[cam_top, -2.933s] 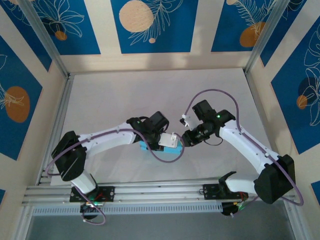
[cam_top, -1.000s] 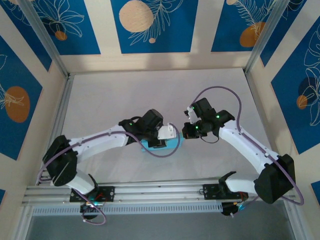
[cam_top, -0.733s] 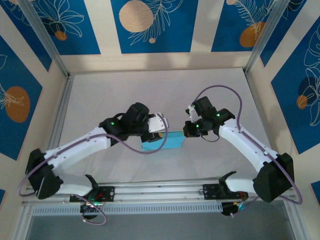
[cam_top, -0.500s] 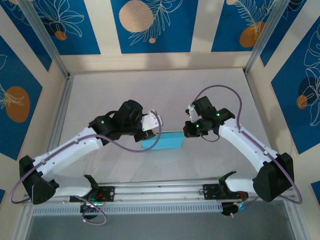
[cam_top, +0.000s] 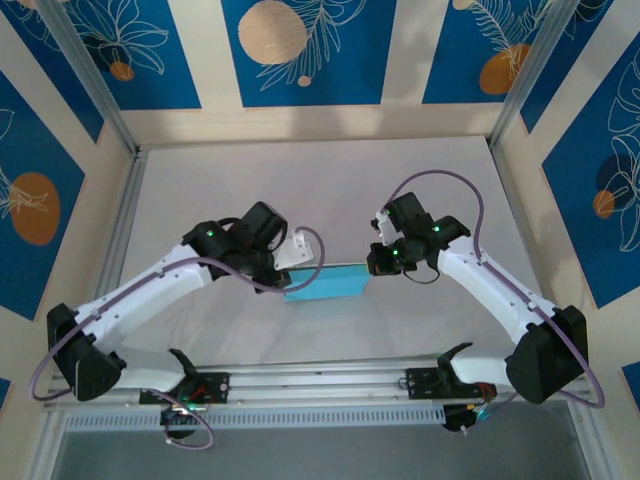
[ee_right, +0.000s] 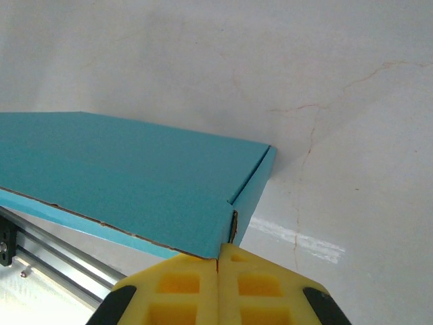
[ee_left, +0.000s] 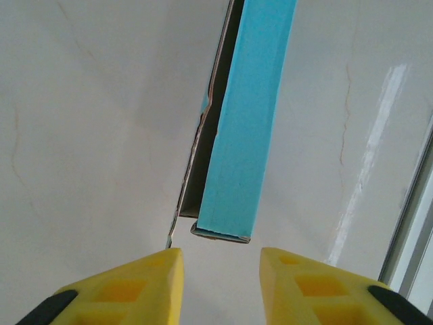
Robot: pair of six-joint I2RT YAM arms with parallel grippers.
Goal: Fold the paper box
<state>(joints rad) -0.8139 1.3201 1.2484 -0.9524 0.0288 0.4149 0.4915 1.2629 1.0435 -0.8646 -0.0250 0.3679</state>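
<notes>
Held up off the table [cam_top: 250, 190] by my right gripper, about midway between my two arms, the paper box [cam_top: 326, 281] hangs as a shallow light-blue rectangle with its walls up and its top face closed over. I judge the folding nearly finished, and the step in hand to be seating the last edge. My right gripper [ee_right: 221, 267] is clenched, pads pressed flat together, right at the box's near corner where a side wall meets the top. A sliver of card is caught between the pads. My left gripper [ee_left: 220, 281] is released, its yellow fingers [ee_left: 128, 291] parted with nothing between them, just short of the box's narrow end. From that wrist I see a dark slit along one long side, with a thin pale card edge a little proud of the blue face, which reads to me as a flap not fully home. To do this well I would use the right side as a steady stop at its corner. I would bring the left jaws in line with the slit rather than across it and press lightly along the seam, since thin card buckles under a hard squeeze. A push from one end alone could turn the box in my right gripper, so both sides should work against each other.
</notes>
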